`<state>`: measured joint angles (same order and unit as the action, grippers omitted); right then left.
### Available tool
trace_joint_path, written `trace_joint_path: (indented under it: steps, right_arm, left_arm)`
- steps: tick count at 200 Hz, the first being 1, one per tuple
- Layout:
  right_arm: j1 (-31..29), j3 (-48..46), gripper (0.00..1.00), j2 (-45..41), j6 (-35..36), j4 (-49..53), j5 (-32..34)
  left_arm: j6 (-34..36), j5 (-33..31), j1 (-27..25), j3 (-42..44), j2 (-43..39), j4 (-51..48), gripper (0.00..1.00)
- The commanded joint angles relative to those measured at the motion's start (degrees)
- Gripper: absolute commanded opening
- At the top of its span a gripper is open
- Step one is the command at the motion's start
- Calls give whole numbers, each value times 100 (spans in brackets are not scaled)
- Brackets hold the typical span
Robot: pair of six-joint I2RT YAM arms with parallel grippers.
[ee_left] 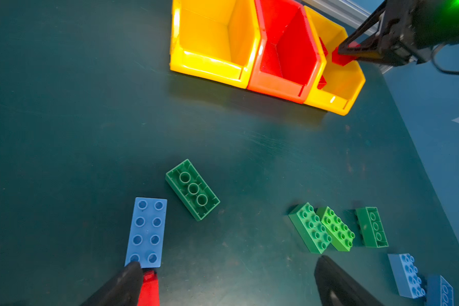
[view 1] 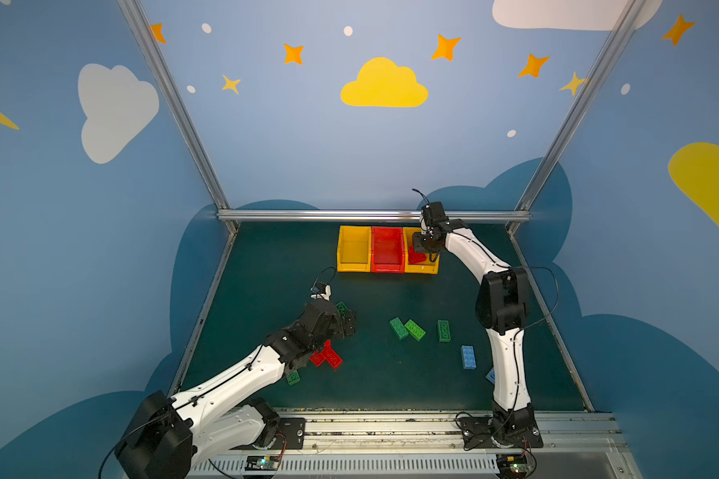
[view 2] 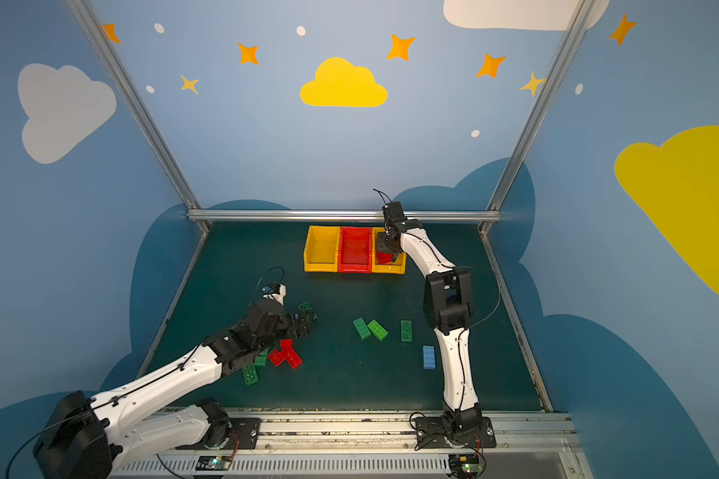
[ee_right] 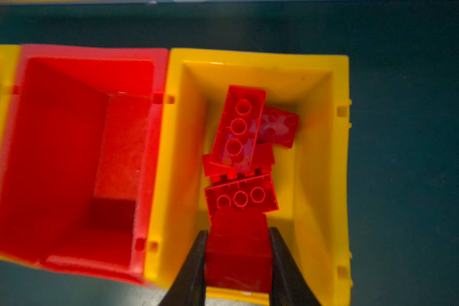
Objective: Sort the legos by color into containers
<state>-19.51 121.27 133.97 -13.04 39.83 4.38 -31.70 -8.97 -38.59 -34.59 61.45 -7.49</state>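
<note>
Closest in, at about 7 o'clock on the dark green table mat [view 1: 266, 265], a small green studded plastic brick [view 1: 293, 377] peeks out from under the left arm. A little pile of red plastic bricks [view 1: 328, 357] lies just beside it. At 4 o'clock a light blue studded brick [view 1: 468, 356] lies alone, and another blue brick [view 1: 492, 375] is half hidden behind the right arm. A bit farther, near the middle, lie three green bricks [view 1: 414, 329]. Two touch side by side with bumps up, and the third lies just beside them, hollow side up. At 9 o'clock from the middle the left gripper [ee_left: 231, 280] hangs low with its fingers [ee_left: 127, 280] spread wide, and mat and the end of a red brick show between them. One fingertip sits right at the corner of a thin light blue flat brick [ee_left: 146, 233]; I cannot tell if it touches. An upside-down green brick [ee_left: 192, 189] lies near that one. Far away at 12 o'clock three open plastic bins stand in a row, sides touching: a left yellow bin [view 1: 353, 266], a red bin [view 1: 387, 268] and a right yellow bin [ee_right: 316, 159]. The right gripper [ee_right: 238, 234] hangs over the right yellow bin, its fingers squeezed narrow on the sides of a chunky red brick [ee_right: 237, 261]. Under it a heap of red bricks [ee_right: 239, 127] lies jumbled inside that bin, two with hollow sides up.
</note>
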Motion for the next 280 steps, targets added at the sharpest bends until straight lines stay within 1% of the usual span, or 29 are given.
trace_joint_path:
  steps: [1,7,8,10,11,14,15,17,22,34,50,62,79,110,131,151,173,194,212,230,242,261,280]
  right_arm:
    - [65,534,42,253,25,409,-137]
    - [74,563,49,277,34,415,-156]
    - [78,573,52,278,37,417,-157]
    - [78,577,53,274,38,419,-163]
    - [79,575,56,272,42,419,-165]
    - [74,573,57,259,46,420,-161]
    - [71,566,60,252,53,426,-165]
    - [70,565,61,243,54,428,-165]
    - [63,557,68,191,76,445,-182]
    - [32,440,74,-10,87,465,-209]
    - [-79,95,76,-430,89,422,-277]
    - [-221,-241,76,-786,86,342,-323]
    - [-518,-969,76,-1384,44,162,-481]
    - [-1250,-2475,76,-2341,-213,-283,-973]
    - [-1781,-3447,76,-2868,-459,-747,-1269]
    - [-2151,-3978,76,-3129,-697,-997,-1453]
    - [-2429,-4287,76,-3363,-806,-927,-1243]
    - [-2529,-4630,80,-3748,-853,-833,-1005]
    - [-2532,-4997,85,-4199,-902,-829,-891]
    - [-2531,-5295,90,-4629,-983,-764,-684]
    - [-2530,-5475,94,-4886,-1022,-701,-535]
    - [-2515,-5771,95,-5245,-1088,-706,-465]
    - [-2501,-6056,96,-5548,-1122,-774,-457]
  left_arm:
    - [70,-131,124,-22,-72,-13,100]
    - [53,-131,149,11,-109,-24,100]
    - [51,-131,154,21,-112,-29,100]
    - [40,-131,162,31,-130,-32,100]
    - [36,-131,165,35,-136,-33,100]
    - [24,-131,171,46,-158,-39,100]
    - [15,-131,174,52,-168,-45,100]
    - [2,-135,176,60,-184,-43,100]
    - [-22,-131,185,87,-222,-64,100]
    - [-87,-118,192,156,-348,-113,100]
    - [-239,-97,189,275,-599,-255,100]
    - [-372,-70,194,393,-889,-405,100]
    - [-560,-33,194,599,-1395,-725,100]
    - [-779,18,194,1104,-2781,-1333,100]
    - [-1104,-33,185,1405,-3856,-1844,100]
    - [-1388,-94,185,1616,-4686,-2318,100]
    - [-1639,-97,181,1773,-5067,-2634,100]
    - [-1706,-26,186,1762,-4878,-2685,100]
    - [-1583,-47,187,1601,-4364,-2609,100]
    - [-1336,-52,188,1349,-3626,-2421,100]
    - [-1176,-26,196,1114,-2967,-2286,100]
    - [-935,89,193,763,-1954,-2077,99]
    - [-759,198,203,418,-1132,-1950,97]
